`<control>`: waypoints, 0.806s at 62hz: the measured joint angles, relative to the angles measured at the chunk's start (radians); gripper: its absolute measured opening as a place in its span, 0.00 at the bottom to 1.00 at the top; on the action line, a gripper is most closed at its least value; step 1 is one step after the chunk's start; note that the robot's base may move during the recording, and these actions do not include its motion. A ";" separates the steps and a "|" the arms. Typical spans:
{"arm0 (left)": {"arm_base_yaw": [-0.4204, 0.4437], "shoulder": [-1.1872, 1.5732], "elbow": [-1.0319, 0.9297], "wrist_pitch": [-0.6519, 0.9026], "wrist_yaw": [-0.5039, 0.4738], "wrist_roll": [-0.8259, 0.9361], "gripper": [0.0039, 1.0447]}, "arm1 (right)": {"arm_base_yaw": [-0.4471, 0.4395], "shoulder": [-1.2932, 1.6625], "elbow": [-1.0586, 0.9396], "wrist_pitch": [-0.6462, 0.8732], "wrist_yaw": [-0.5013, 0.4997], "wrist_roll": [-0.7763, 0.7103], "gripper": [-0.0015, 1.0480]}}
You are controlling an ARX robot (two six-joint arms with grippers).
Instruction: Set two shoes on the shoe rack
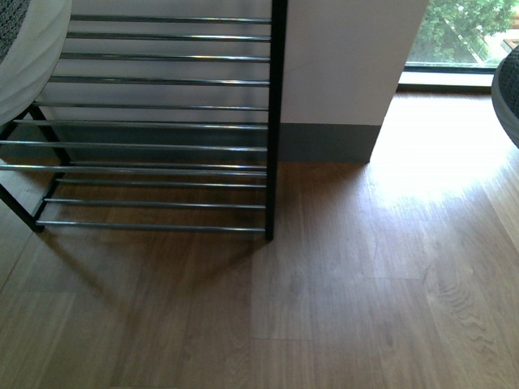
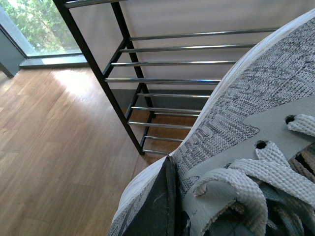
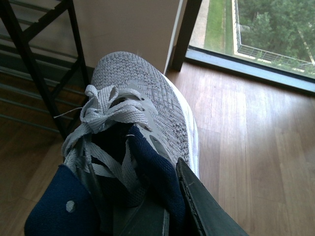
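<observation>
My left gripper (image 2: 179, 201) is shut on one grey sneaker (image 2: 256, 98). One dark finger (image 2: 160, 206) presses its knit side by the laces. That shoe's white sole (image 1: 24, 57) shows at the front view's top left, above the shoe rack (image 1: 162, 121). My right gripper (image 3: 165, 201) is shut on the other grey sneaker (image 3: 142, 93), clamping its navy collar, with the outer finger (image 3: 202, 206) outside. This sneaker is held above the floor, toe towards the wall beside the shoe rack (image 3: 29, 73). A grey curve at the front view's right edge (image 1: 508, 89) looks like this shoe.
The rack's black end post (image 1: 276, 121) stands next to a white wall pillar (image 1: 349, 65) with a grey skirting. A floor-level window (image 1: 462, 36) lies to the right. Wooden floor (image 1: 340, 292) spreads in front of the rack.
</observation>
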 joint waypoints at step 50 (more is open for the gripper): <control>0.004 -0.001 0.000 0.000 0.000 -0.002 0.01 | 0.002 -0.002 -0.004 -0.001 -0.003 0.000 0.01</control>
